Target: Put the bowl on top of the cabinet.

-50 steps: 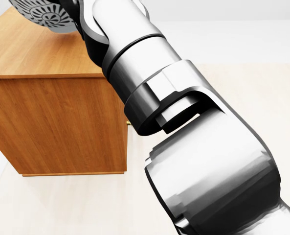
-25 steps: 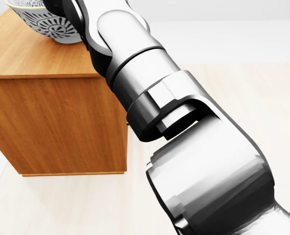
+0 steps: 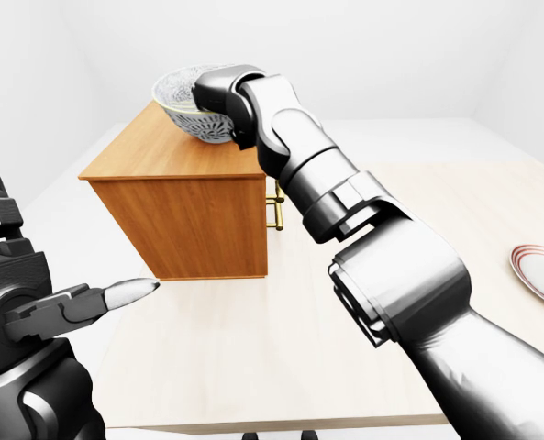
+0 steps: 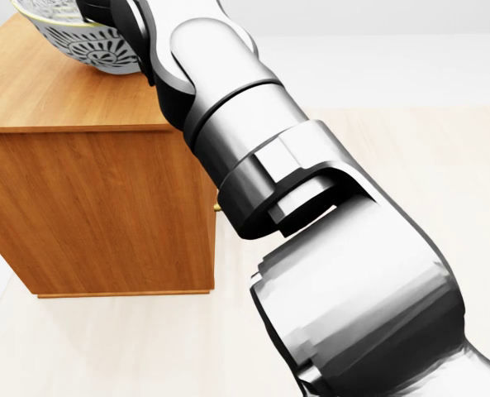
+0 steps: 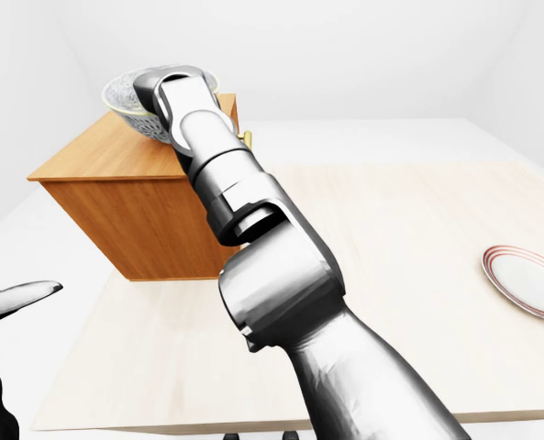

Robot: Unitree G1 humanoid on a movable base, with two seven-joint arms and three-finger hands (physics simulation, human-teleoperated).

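A patterned white bowl (image 3: 182, 103) sits at the far end of the wooden cabinet's top (image 3: 148, 151), slightly tilted; I cannot tell whether its base touches the wood. My right hand (image 3: 218, 94) grips the bowl's right rim, with the fingers mostly hidden behind the wrist. The right arm fills most of the head view, where the bowl's outer side and part of its rim show at the top left. At the lower left of the left-eye view my left hand (image 3: 97, 307) hangs over the table's left edge. Its fingers are stretched out and hold nothing.
The cabinet stands on a pale wooden table (image 3: 253, 357) and has a brass handle (image 3: 275, 209) on its right side. A white plate with a red rim (image 3: 542, 275) lies at the table's right edge. White floor and walls surround the table.
In the head view the bowl has come down from the top edge toward the cabinet top and turned more upright. The right forearm shifted slightly with it.
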